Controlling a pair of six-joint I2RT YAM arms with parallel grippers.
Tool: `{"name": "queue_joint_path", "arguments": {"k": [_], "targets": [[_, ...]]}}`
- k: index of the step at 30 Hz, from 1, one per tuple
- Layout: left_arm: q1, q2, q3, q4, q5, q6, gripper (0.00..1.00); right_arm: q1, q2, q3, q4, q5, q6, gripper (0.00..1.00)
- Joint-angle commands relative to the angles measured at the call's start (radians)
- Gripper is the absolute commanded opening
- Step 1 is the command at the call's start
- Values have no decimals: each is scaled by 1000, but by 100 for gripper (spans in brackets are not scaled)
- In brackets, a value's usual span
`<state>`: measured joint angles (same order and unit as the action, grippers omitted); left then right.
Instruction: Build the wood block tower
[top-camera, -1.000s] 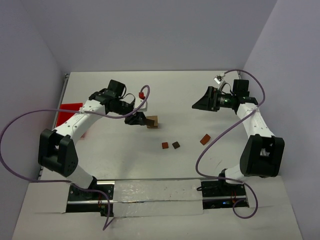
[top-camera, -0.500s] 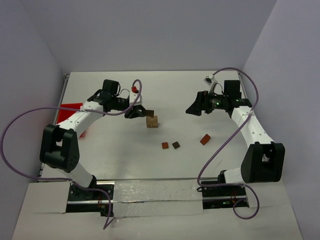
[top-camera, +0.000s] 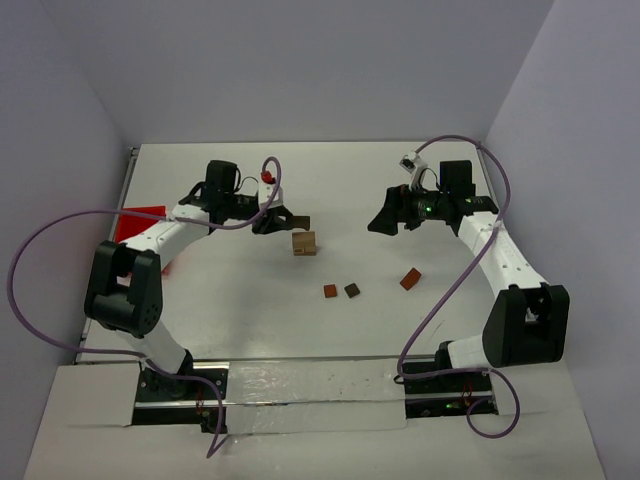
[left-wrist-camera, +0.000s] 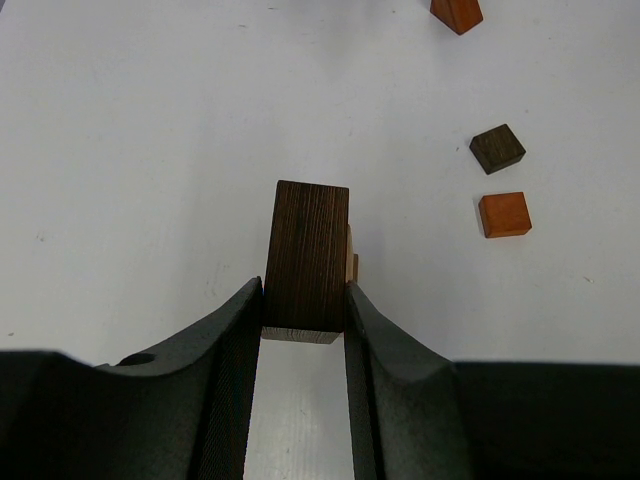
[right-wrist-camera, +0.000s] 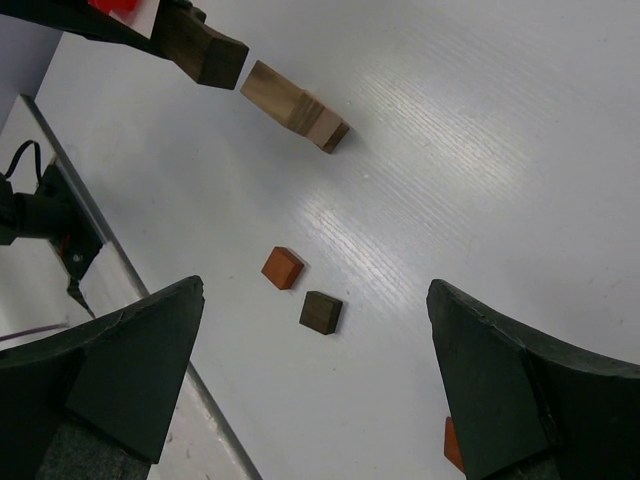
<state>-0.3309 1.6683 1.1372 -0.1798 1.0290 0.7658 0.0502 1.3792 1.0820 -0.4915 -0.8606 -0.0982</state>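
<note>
A dark brown block is clamped between the fingers of my left gripper. The top view shows this left gripper hovering just up-left of the short tan-and-brown tower, the block apart from it. A sliver of the tower's tan top peeks from behind the held block. On the table lie a reddish cube, a dark cube and a reddish block. My right gripper stands open and empty, to the right of the tower.
A red plastic bin sits at the left edge of the table behind the left arm. Purple cables loop from both arms. The right wrist view shows the table's near edge with a metal rail.
My left gripper has lifted the dark block up and away from beside the tower. The right arm has swung leftward and lower, toward the table's middle, its jaws still wide.
</note>
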Motion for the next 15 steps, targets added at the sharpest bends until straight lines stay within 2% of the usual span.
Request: {"name": "queue_joint_path", "arguments": {"k": [1, 6, 15], "targets": [[3, 8, -17, 77, 62, 13, 4, 4, -5, 44, 16, 29, -8, 100], [1, 11, -43, 120, 55, -10, 4, 4, -11, 48, 14, 35, -8, 100], [-9, 16, -118, 346, 21, -194, 5, 4, -8, 45, 21, 33, -5, 100]]}}
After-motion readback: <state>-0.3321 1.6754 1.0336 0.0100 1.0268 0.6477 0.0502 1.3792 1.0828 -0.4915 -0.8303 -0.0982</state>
